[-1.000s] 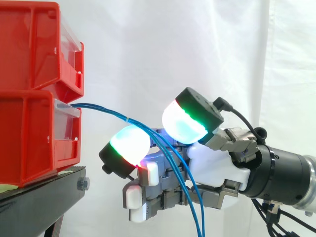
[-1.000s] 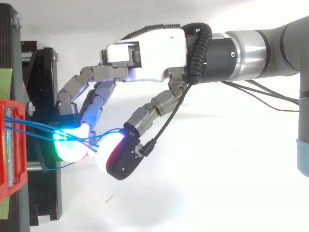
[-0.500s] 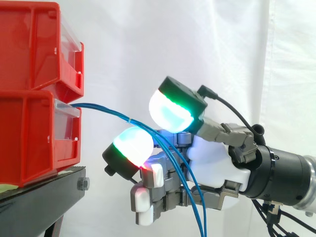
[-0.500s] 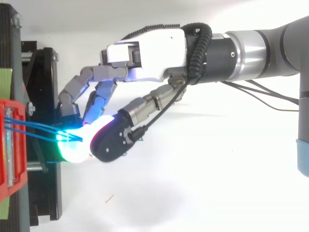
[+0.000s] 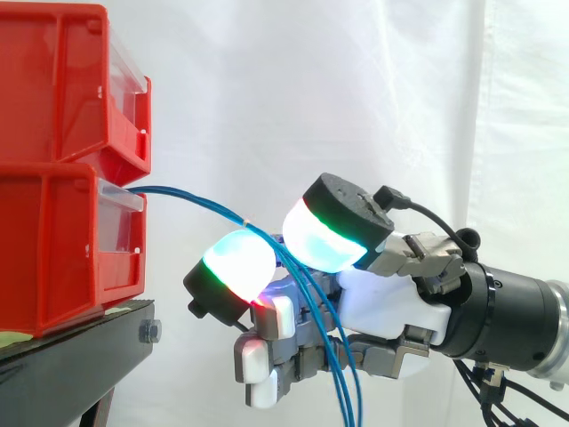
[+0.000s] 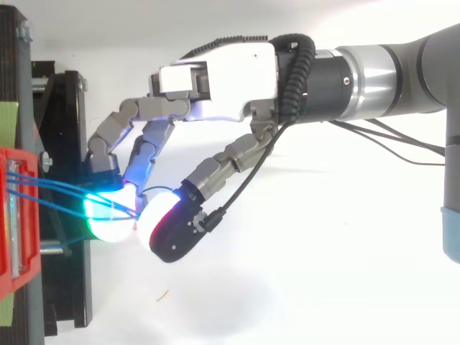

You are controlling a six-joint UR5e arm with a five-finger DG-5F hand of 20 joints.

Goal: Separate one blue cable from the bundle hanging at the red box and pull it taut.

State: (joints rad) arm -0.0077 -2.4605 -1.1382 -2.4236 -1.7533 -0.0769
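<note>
Several thin blue cables leave the front of the lower red bin and arc down to the right as a bundle. My hand reaches in from the right, fingers curled toward the bin. The bundle passes between a glowing cyan fingertip pad and the thumb pad, which are pressed close around it. Below the pinch the cables hang down along the palm. From above, the cables run from the red bin into the meeting pads of the hand.
A second red bin is stacked on the lower one. Both rest on a black stand at the left, in front of a white curtain. The arm comes in from the right edge.
The thumb pad, lifted above the cables half a second ago, has dropped back against the finger pad. The hanging strands now lie closer together.
</note>
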